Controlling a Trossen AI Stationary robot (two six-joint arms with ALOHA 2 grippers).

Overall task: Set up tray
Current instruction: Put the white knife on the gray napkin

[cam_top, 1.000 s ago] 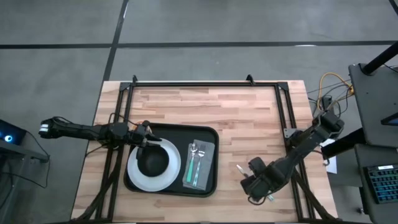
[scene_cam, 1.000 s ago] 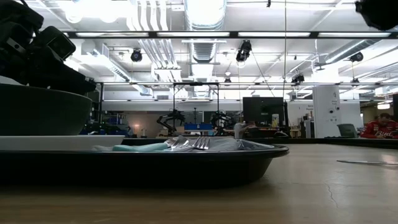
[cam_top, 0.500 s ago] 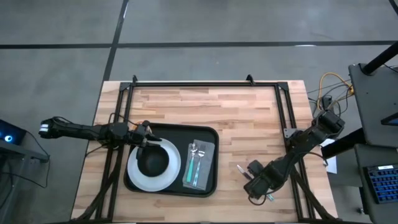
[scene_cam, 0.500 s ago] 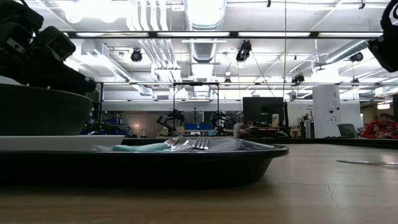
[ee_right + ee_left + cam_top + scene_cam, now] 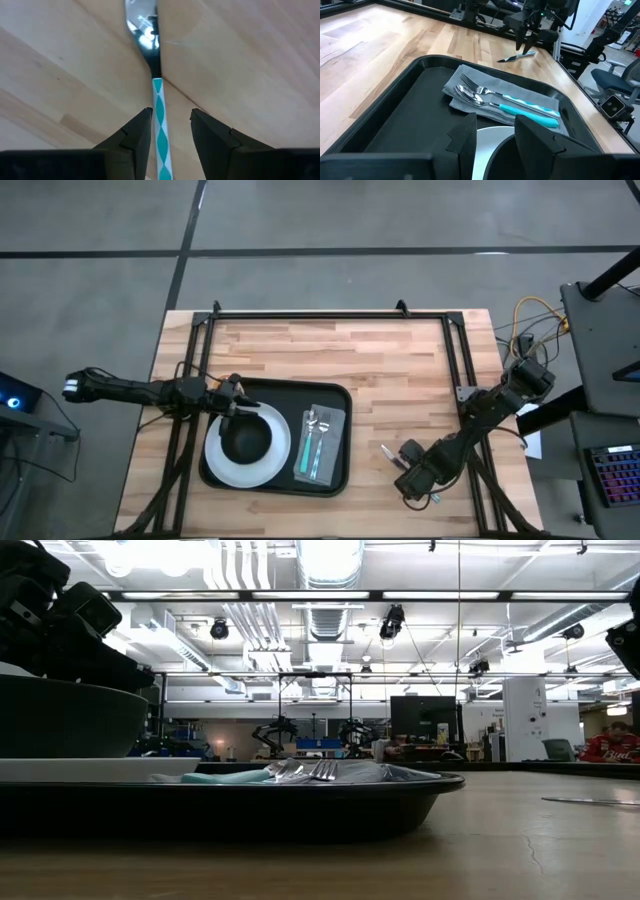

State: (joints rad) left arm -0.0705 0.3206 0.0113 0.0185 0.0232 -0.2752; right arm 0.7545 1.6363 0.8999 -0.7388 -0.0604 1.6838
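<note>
The black tray lies on the table's left half. On it are a white plate with a black bowl standing on it, and a grey napkin bearing a teal-handled fork and spoon. My left gripper is open at the bowl's far-left rim, one finger over the bowl and one over the plate. A teal-patterned knife lies flat on the wood to the right of the tray. My right gripper is open, pointing down, with a finger on either side of the knife's handle. My left gripper stands astride the bowl's rim from the table's left side. Whether a finger touches the rim, I cannot tell.
A black metal frame runs along the table's far edge and down both sides. Bare wood lies between the tray and the right rail. Cables hang past the right edge.
My right gripper has come down toward the knife; in the low view it has dropped from the picture's top corner. The left arm, tray, plate, bowl and cutlery have kept still.
</note>
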